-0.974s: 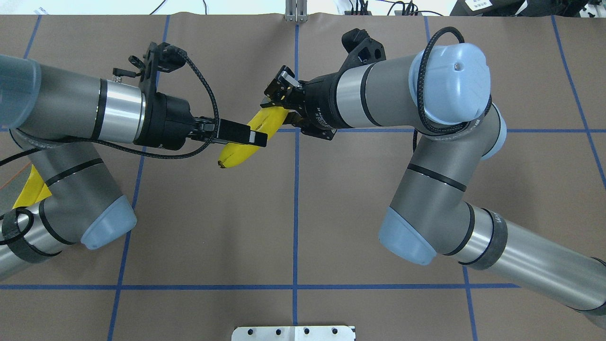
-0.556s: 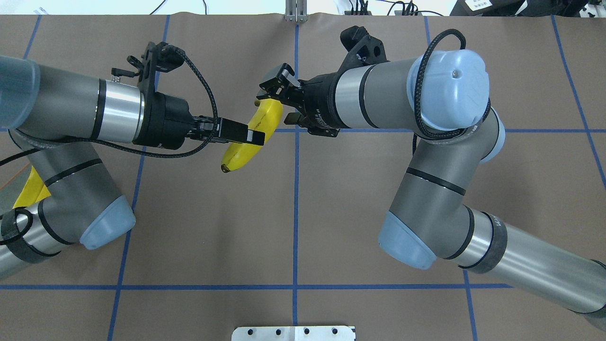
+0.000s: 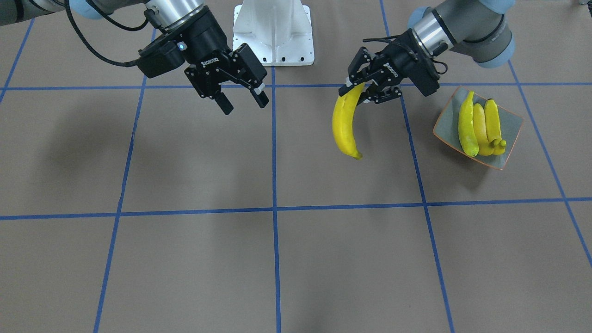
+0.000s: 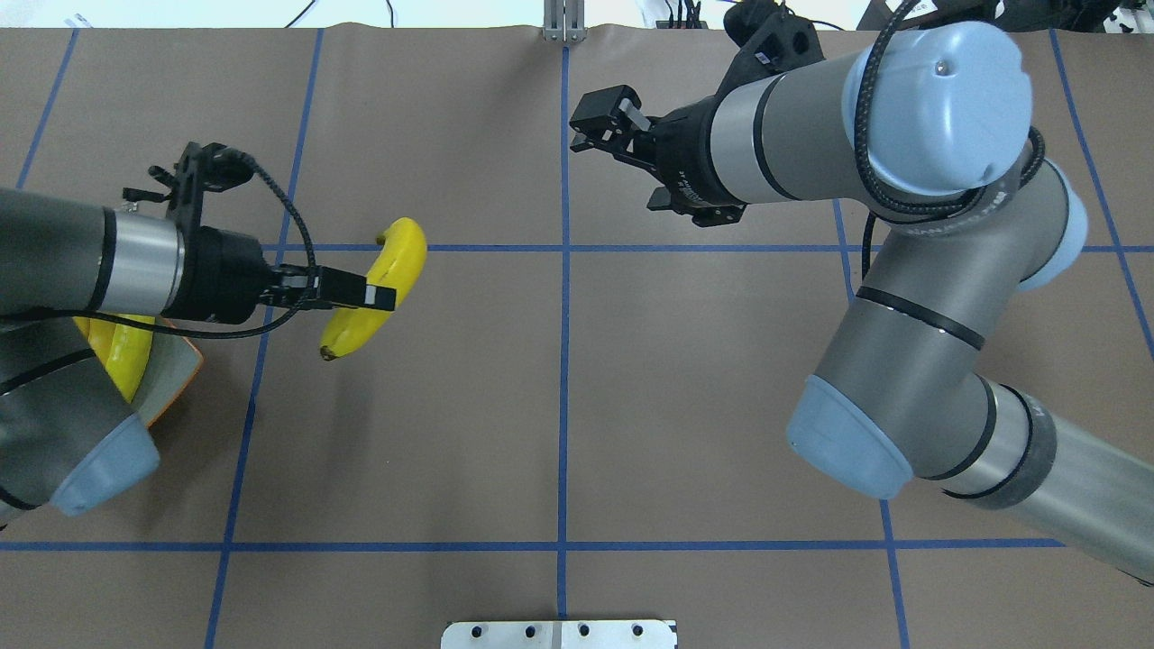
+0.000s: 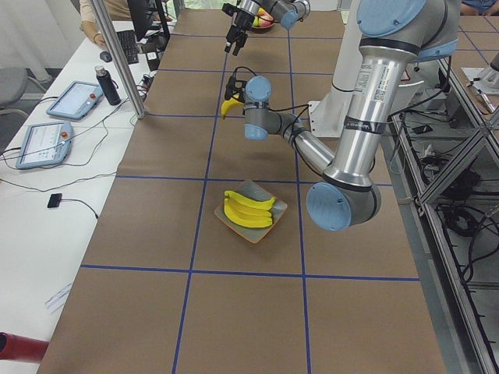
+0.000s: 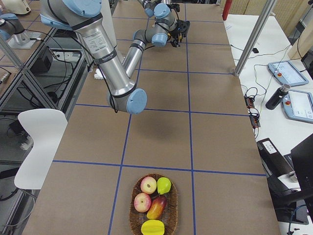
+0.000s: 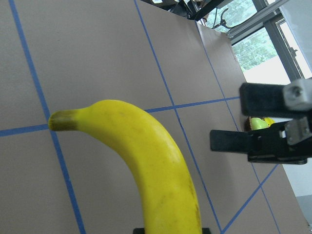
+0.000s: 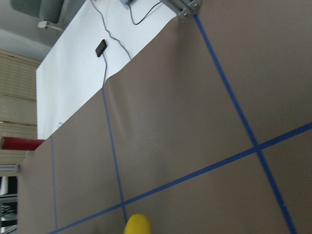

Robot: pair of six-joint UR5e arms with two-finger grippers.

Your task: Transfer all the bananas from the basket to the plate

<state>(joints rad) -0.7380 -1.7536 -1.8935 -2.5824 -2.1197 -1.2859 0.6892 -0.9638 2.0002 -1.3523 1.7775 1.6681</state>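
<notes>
Far left, plate (image 4: 173, 383) holds three bananas (image 3: 478, 125). L arm has pulled back twd it; left gripper (image 4: 383, 296) now clamps the 4th banana (image 4: 399, 257) alone, above the table. The right gripper (image 3: 245, 105) has let go, jaws wide, backed off. Handover done; I only need the drop.

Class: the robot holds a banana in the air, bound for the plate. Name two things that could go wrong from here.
1. The left claw pinches the banana around its middle, both ends sticking out; it may swing or slip out.
2. The plate already holds three bananas side by side with little bare room; the fourth may land on them and roll off.
</notes>
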